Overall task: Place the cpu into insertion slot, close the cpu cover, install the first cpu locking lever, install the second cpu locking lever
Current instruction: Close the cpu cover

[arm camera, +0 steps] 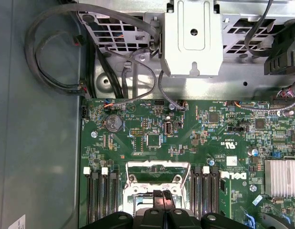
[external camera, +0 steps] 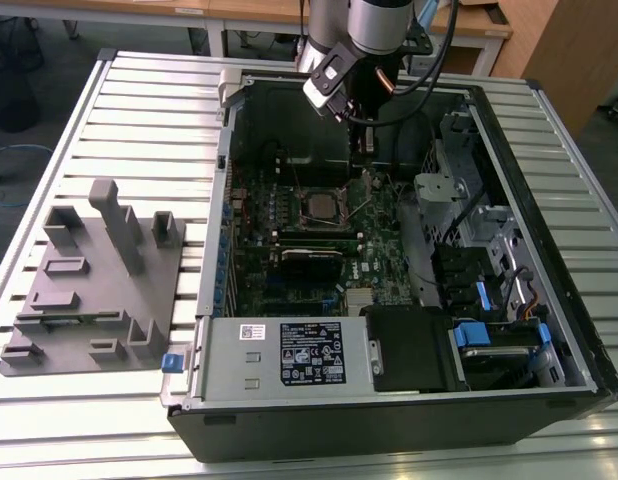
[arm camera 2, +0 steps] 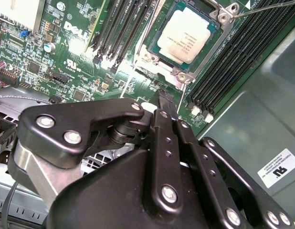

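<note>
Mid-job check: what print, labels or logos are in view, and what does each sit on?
Chip: grey print on its metal top, too small to read.
Circuit board: white logo and certification marks; part codes too small to read.
Power supply label: dense print, too small to read.
Case sticker: black mark, lines too blurred to read.

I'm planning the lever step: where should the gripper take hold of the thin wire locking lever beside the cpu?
Probably at the free end of the locking lever, away from its end by the cpu. It is a thin straight rod that seems raised off the board, so come from above with the jaws set across it. The gripper is shut and apart from it.
</note>
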